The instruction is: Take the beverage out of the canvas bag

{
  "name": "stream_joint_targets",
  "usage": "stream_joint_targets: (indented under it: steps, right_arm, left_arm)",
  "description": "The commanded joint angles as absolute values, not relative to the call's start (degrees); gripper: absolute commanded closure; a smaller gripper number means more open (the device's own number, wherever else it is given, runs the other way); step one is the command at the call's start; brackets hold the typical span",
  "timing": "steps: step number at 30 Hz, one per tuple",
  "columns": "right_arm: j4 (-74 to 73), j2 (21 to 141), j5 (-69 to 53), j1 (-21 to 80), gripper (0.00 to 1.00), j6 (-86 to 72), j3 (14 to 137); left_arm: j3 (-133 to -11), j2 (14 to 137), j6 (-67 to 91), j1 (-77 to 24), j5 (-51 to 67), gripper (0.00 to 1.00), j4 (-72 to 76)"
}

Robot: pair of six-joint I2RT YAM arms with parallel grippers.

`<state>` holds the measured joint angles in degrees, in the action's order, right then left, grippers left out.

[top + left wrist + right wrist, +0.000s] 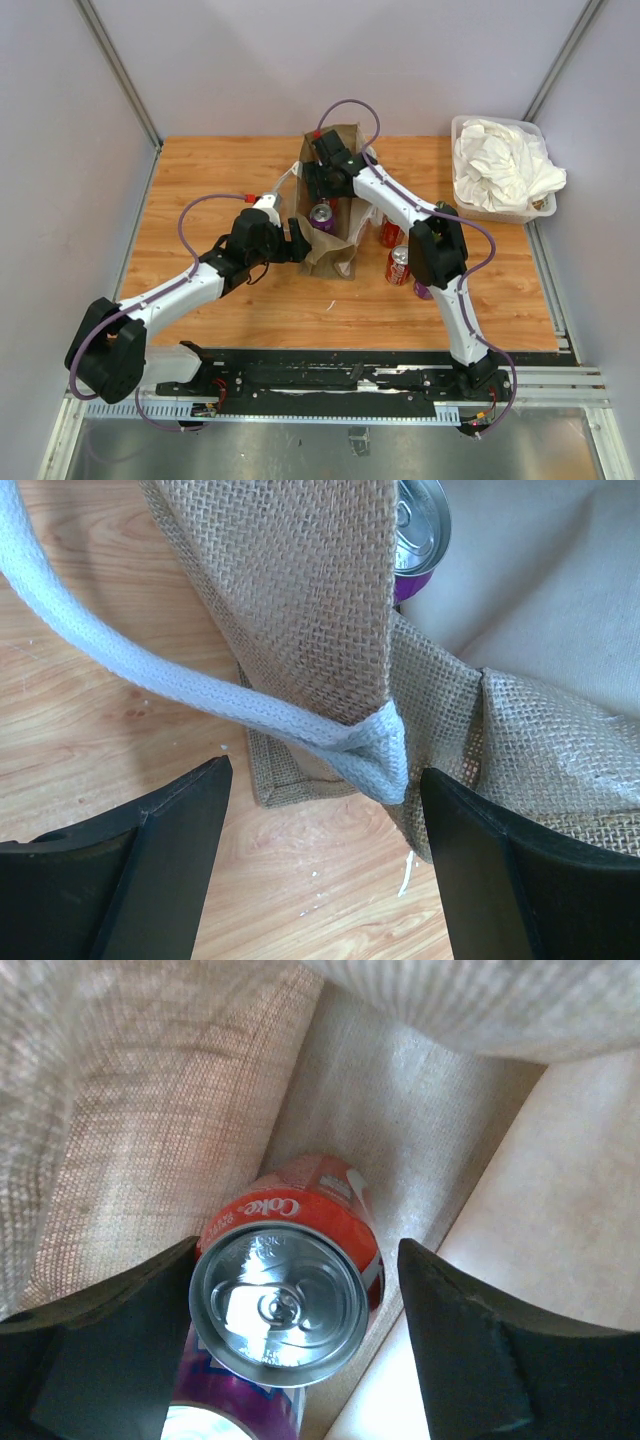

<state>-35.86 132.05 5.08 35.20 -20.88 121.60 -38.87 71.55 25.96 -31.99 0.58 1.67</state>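
Note:
The tan canvas bag (335, 255) stands open at mid-table, its burlap wall (300, 590) filling the left wrist view. My right gripper (322, 187) reaches down into the bag's mouth. In the right wrist view it (298, 1250) is open around a red Coke can (290, 1260); the left finger is at the can's side and the right one stands apart. A purple can (215, 1410) stands beside the Coke can and also shows from above (321, 214) and in the left wrist view (418, 530). My left gripper (298, 246) (325, 775) is open at the bag's near left corner, straddling the white handle tab (375, 752).
Two red cans (390, 232) (399, 266) and a purple can (422, 291) stand on the table right of the bag, under my right arm. A clear tub (462, 128) of white cloths sits at the back right. A white strap (120, 655) trails off to the left.

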Motion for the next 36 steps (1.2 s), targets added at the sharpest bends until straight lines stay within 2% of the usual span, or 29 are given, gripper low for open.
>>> stream_joint_targets:
  steps: [1,6,8,11,13,14,17,18,24,29,35,36]
  right_arm:
    - [-39.95,131.83,6.59,34.72,0.17,-18.68,117.61]
    - [-39.96,130.88,6.65,34.98,0.14,-18.55,116.07]
    - [-39.99,130.64,7.08,34.98,0.19,-18.49,115.89]
    - [-39.72,130.36,8.12,34.98,0.32,-18.35,115.99]
    - [-38.98,130.07,8.53,34.98,0.35,-17.79,116.08]
    - [-38.67,130.05,8.53,35.01,0.34,-17.38,116.36]
    - [-38.39,130.33,8.02,34.98,0.19,-16.29,117.91]
    - [-38.34,130.48,7.78,34.98,0.17,-16.08,118.48]
    - [-37.16,130.41,6.99,35.06,0.18,-14.92,120.47]
    - [-36.11,130.30,6.24,34.99,0.28,-14.06,121.20]
    - [-35.17,130.05,4.94,35.06,0.57,-13.19,121.86]
    - [-35.04,130.06,4.52,35.01,0.66,-13.04,122.04]
  left_arm:
    - [-38.63,72.95,24.46,-32.78,1.24,0.19,-2.97]
    - [-38.50,72.78,24.46,-32.78,1.13,0.19,-3.06]
    - [-38.42,72.69,24.36,-32.78,1.04,0.19,-3.15]
    - [-38.20,72.38,24.35,-32.78,0.76,0.19,-3.27]
    - [-38.07,72.19,24.44,-32.78,0.71,0.19,-3.34]
    - [-37.98,72.10,24.46,-32.74,0.67,0.19,-3.40]
    - [-37.89,71.98,24.49,-32.78,0.55,0.19,-3.49]
    - [-37.93,71.98,24.39,-32.78,0.60,0.19,-3.44]
    - [-38.14,72.16,24.35,-32.78,0.62,0.19,-3.46]
    - [-38.02,72.16,24.40,-32.78,0.64,0.19,-3.46]
    - [-37.93,72.09,24.35,-32.78,0.57,0.19,-3.41]
    - [-37.96,72.12,24.37,-32.78,0.58,0.19,-3.41]
